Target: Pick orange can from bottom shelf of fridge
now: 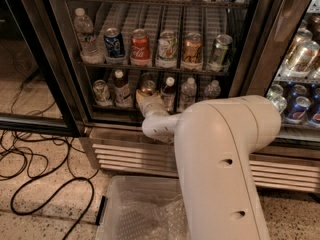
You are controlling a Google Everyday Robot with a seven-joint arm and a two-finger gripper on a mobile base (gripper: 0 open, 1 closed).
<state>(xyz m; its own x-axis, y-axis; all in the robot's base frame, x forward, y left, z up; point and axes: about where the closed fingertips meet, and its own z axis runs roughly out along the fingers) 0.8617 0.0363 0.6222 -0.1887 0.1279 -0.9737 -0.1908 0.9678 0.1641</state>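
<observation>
The fridge (252,44) stands open in front of me. On its bottom shelf (111,106) the orange can (147,86) stands between a brown bottle (120,87) and another small bottle (169,93). My gripper (148,101) is at the front of that shelf, right at the lower part of the orange can, and hides it from below. My white arm (220,154) fills the lower right and covers part of the shelf. A pale silver-green can (101,92) stands at the shelf's left end.
The shelf above holds a water bottle (85,34), a blue can (114,43), a red can (140,47), a gold-orange can (192,49) and a green can (219,50). A clear plastic bin (135,209) and black cables (40,176) lie on the floor. A second fridge (300,59) is on the right.
</observation>
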